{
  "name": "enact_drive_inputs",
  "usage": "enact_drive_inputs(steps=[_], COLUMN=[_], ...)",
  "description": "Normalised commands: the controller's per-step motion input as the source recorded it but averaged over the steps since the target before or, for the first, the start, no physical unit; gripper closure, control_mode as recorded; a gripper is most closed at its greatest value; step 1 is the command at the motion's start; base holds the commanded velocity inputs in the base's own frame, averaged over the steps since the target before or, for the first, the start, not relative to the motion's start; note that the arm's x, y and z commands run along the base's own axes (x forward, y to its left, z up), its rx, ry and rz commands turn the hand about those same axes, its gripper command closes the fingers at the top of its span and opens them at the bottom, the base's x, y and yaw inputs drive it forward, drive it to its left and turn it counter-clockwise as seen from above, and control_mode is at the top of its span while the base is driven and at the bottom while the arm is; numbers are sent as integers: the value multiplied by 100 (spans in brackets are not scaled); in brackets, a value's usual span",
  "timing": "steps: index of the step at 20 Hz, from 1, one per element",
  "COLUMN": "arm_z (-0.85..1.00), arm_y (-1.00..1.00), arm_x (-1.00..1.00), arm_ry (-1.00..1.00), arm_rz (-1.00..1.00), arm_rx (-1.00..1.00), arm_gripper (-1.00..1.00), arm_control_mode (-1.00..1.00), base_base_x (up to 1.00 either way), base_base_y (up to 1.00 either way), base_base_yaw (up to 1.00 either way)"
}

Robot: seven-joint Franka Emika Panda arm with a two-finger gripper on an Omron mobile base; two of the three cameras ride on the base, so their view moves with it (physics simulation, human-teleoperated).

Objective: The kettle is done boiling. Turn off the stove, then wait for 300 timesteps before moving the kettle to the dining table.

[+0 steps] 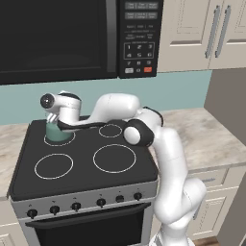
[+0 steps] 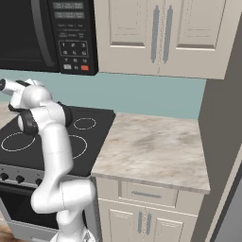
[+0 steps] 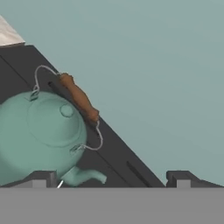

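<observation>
the kettle (image 1: pixel 56 132) sat on the stove's (image 1: pixel 81 161) back left burner, with the hand just above it. in the hand view the kettle (image 3: pixel 41 133) lay low and left, its brown handle grip (image 3: pixel 78 97) folded toward the back wall and its spout (image 3: pixel 85 176) pointing right, into the gap between the fingertips. the gripper (image 3: pixel 111 179) had its jaws wide apart, nothing between them.

the risk, as i judged it, was alignment. the handle lay off to one side of the gap between the fingers, so a straight descent could have pushed a fingertip onto the lid or spout and shoved the kettle across the glass rather than catching the thin wire. a grip on the wire instead of the brown grip might also have let the kettle swing and tip once lifted. whether the burner was already off could not be told, and the knobs (image 1: pixel 76 206) gave no clear sign; lifting early would break the required wait.

counts: one kettle, four ringed burners, six knobs on the front panel, one microwave (image 1: pixel 72 38) above, and two finger tips in the hand view.
</observation>
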Motion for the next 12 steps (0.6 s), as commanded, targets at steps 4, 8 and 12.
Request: enact_drive_inputs(steps=[4,8,12], arm_z=[0,-5,-9], arm_y=[17,15,15], arm_x=[18,19,18], arm_ry=[3,3,2], arm_rz=[1,2,3], arm_rx=[0,0,0], arm_gripper=[-100,-100,-100], arm_control_mode=[-100,-100,-100], base_base_x=[0,0,0], base_base_y=[0,0,0], base_base_yaw=[0,0,0])
